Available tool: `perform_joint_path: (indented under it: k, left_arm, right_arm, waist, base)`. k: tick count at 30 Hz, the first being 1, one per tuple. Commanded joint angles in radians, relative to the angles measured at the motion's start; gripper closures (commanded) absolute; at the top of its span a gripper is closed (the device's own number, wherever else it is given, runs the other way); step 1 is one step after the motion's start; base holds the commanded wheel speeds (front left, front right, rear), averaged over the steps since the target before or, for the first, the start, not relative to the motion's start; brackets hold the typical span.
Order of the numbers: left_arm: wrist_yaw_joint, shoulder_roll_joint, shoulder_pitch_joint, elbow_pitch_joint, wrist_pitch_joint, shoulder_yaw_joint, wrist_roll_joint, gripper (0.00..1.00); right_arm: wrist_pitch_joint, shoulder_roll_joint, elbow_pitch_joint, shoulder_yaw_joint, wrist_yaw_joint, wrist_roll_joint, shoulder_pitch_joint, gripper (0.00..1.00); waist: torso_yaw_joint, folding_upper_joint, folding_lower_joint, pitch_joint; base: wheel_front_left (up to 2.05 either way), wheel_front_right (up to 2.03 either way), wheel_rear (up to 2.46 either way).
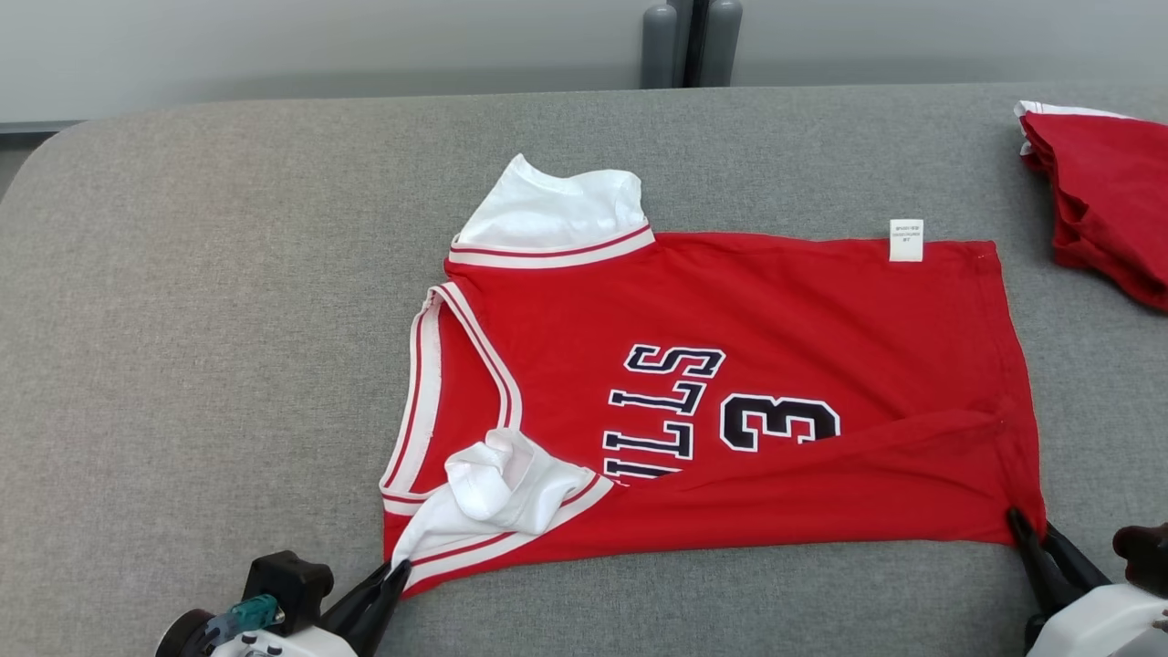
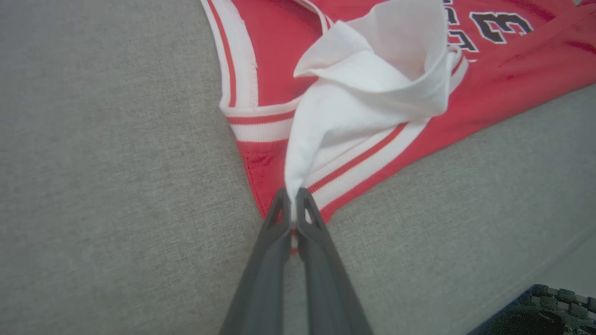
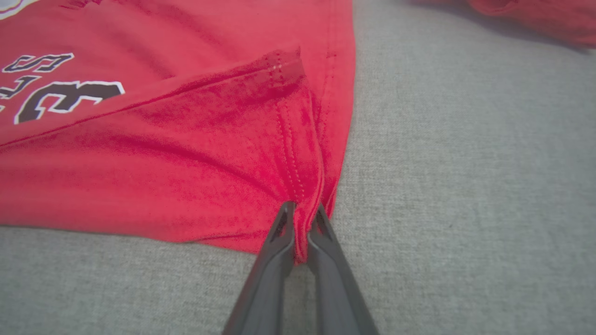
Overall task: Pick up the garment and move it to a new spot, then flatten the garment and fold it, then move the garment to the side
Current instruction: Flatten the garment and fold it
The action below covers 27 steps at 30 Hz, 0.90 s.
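The jersey (image 1: 730, 301) lies sideways in the middle of the table (image 1: 228, 319), a grey pad with a coarse woven texture and a rounded far-left corner. Its neck points to the robot's left and its hem to the right. The cloth is a smooth red knit, mostly flat. A long strip along the near edge is folded up over the body and hides the lower part of the black, white-edged lettering beside the number 3 (image 1: 776, 422).

The V-shaped collar (image 1: 429, 392) has ribbed white trim with a thin red stripe. The far sleeve (image 1: 557, 210) is plain white and juts out flat past the same striped band. The near sleeve (image 1: 497, 488) is bunched into a soft, cupped lump. A small white rectangular label (image 1: 906, 240) sits at the far hem corner.

The left gripper (image 1: 397, 570) is clamped shut on the near shoulder corner, with white sleeve cloth and striped trim pinched between its dark tapered fingers. The right gripper (image 1: 1027, 525) is closed on the near hem corner, where the double-stitched hem gathers into tight pleats between its tips.

A rumpled pile (image 1: 1109, 201) of red cloth with a white edge lies at the far right, apart from the jersey. Two grey rounded posts (image 1: 659, 46) stand behind the table.
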Motion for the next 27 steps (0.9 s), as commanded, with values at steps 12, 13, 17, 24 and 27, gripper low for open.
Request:
perform_joint_path:
  k: [12, 13, 17, 24, 27]
  left_arm:
    - [0.058, -0.026, -0.022, 0.008, -0.098, 0.074, -0.015, 0.00]
    - [0.067, -0.030, -0.026, 0.004, -0.119, 0.090, -0.018, 0.00]
    - [0.100, -0.068, -0.044, -0.010, -0.202, 0.153, -0.033, 0.00]
    - [0.107, -0.192, -0.098, 0.018, -0.264, 0.233, -0.018, 0.00]
    - [0.088, -0.242, -0.106, 0.038, -0.268, 0.273, 0.003, 0.00]
  right_arm:
    - [0.003, 0.035, -0.098, -0.149, -0.003, -0.161, -0.003, 0.00]
    - [-0.001, 0.047, -0.113, -0.156, -0.003, -0.178, -0.013, 0.00]
    - [-0.014, 0.109, -0.144, -0.158, -0.003, -0.245, -0.055, 0.00]
    - [-0.033, 0.248, -0.109, -0.114, -0.003, -0.330, -0.144, 0.00]
    - [-0.034, 0.293, -0.142, -0.128, -0.003, -0.351, -0.153, 0.00]
  waist:
    - [-0.004, 0.0000, 0.0000, -0.030]
    - [-0.006, 0.0000, 0.0000, -0.033]
    - [-0.018, 0.0000, 0.0000, -0.050]
    - [-0.040, 0.0000, 0.0000, -0.091]
    - [-0.045, 0.0000, 0.0000, -0.107]
  base:
    - [0.00, 0.00, 0.00]
    - [0.00, 0.00, 0.00]
    - [0.00, 0.00, 0.00]
    - [0.00, 0.00, 0.00]
    - [0.00, 0.00, 0.00]
